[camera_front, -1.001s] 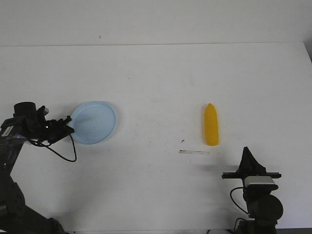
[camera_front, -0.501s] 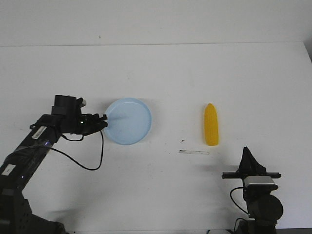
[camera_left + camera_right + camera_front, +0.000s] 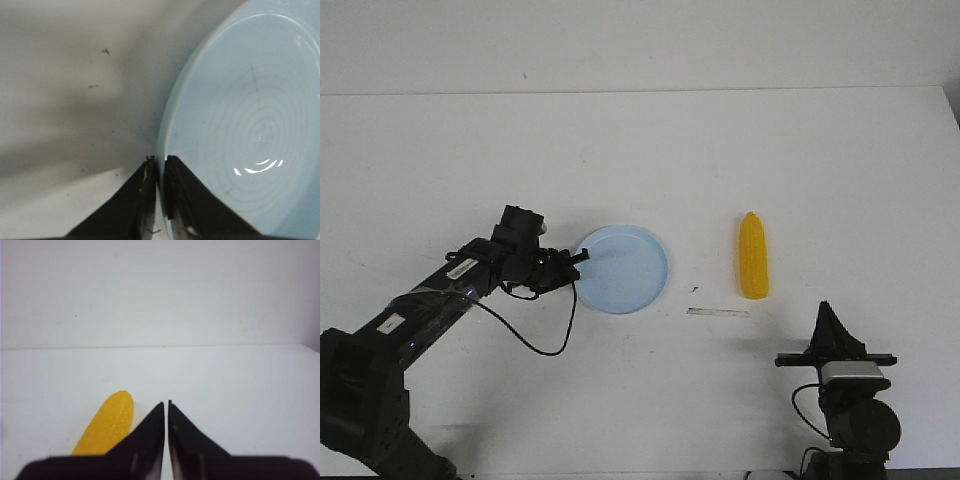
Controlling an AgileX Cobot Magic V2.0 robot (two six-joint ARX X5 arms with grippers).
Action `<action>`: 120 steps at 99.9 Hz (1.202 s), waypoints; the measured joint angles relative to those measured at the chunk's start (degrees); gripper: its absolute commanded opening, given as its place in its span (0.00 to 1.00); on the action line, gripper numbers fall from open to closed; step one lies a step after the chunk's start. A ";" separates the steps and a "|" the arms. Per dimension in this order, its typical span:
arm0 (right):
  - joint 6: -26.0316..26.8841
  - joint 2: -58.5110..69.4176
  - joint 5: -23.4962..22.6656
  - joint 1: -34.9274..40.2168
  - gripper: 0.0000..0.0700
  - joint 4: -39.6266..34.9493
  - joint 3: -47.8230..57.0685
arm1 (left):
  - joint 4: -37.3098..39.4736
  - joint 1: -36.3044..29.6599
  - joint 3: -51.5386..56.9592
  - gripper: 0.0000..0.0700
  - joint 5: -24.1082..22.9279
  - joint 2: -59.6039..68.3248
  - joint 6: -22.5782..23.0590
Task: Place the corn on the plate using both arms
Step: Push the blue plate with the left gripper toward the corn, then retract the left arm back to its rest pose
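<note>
On the white surface (image 3: pixel 640 150) the corn (image 3: pixel 753 256) lies to the right of the middle, and its long axis runs away from the robot, with the pointed end far. The right hand (image 3: pixel 832 318) waits near the robot's edge, just behind and a little to the right of the corn; its fingers are pressed together and hold nothing. This hand is clearly nearer to the corn, so I judge it must open and go forward and slightly left. The left hand (image 3: pixel 575 266) grips the near-left rim of the plate (image 3: pixel 630 270), closed on it. The plate sits left of the corn, apart from it.
</note>
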 measured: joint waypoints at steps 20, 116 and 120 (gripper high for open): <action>0.00 0.00 0.00 0.00 0.02 0.02 0.00 | 0.04 -0.26 0.00 0.24 -0.61 0.00 -0.66; 0.00 0.00 0.00 0.00 0.02 0.00 0.00 | 12.46 -0.17 -0.24 0.00 -24.48 -31.39 23.39; 0.00 0.00 0.00 0.00 0.02 0.00 0.00 | 13.27 0.20 -0.46 0.00 -25.00 -32.63 25.77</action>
